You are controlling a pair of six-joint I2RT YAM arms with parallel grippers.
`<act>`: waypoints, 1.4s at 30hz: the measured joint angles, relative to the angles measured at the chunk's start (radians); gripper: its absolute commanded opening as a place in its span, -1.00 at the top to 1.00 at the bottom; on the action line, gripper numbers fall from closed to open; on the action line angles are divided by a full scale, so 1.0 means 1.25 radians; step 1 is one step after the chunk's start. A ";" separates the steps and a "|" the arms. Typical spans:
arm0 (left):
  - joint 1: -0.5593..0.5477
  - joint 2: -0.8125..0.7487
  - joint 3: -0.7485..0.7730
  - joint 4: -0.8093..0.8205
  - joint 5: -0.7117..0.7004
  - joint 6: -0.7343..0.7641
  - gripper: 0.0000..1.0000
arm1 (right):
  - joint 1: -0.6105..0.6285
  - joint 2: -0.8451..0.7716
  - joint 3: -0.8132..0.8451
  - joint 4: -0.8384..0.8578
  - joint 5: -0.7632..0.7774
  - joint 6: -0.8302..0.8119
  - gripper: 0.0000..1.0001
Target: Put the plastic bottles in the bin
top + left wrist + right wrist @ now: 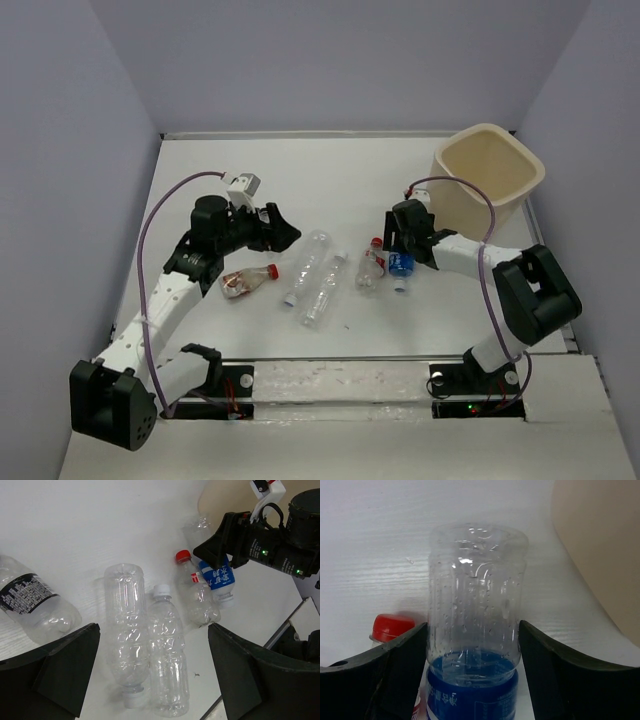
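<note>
Several plastic bottles lie mid-table. Two clear white-capped ones (312, 258) (322, 298) lie side by side, also in the left wrist view (125, 625) (167, 655). My left gripper (283, 232) (152, 630) hovers over them, open and empty. A red-capped bottle (370, 268) (197, 597) lies beside the blue-label bottle (401, 265) (475, 610). My right gripper (398, 250) (473, 630) is closing on the blue-label bottle, which is between its fingers. A reddish bottle (245, 282) lies at the left. The beige bin (480, 205) (600, 555) stands at the back right.
White table enclosed by grey walls. The left arm's purple cable (150, 230) loops over the left side. The front table edge carries the arm bases (470, 380). A dark-labelled clear bottle (30, 605) lies just left of my left fingers.
</note>
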 measured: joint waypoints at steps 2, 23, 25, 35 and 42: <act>-0.010 0.013 0.009 -0.014 -0.019 0.006 -0.98 | 0.000 0.025 0.005 0.013 0.005 0.001 -0.25; -0.227 0.314 0.198 -0.181 -0.310 0.061 -0.98 | 0.078 -0.469 0.163 -0.047 -0.034 -0.092 0.33; -0.238 0.355 0.227 -0.188 -0.333 0.067 -0.98 | 0.076 -0.464 0.226 -0.026 0.010 -0.143 0.38; -0.242 0.507 0.308 -0.241 -0.376 0.087 -0.98 | -0.222 -0.396 0.285 0.202 0.118 -0.306 0.41; -0.242 0.571 0.352 -0.250 -0.383 0.098 -0.98 | -0.383 -0.266 0.289 0.291 0.085 -0.331 0.18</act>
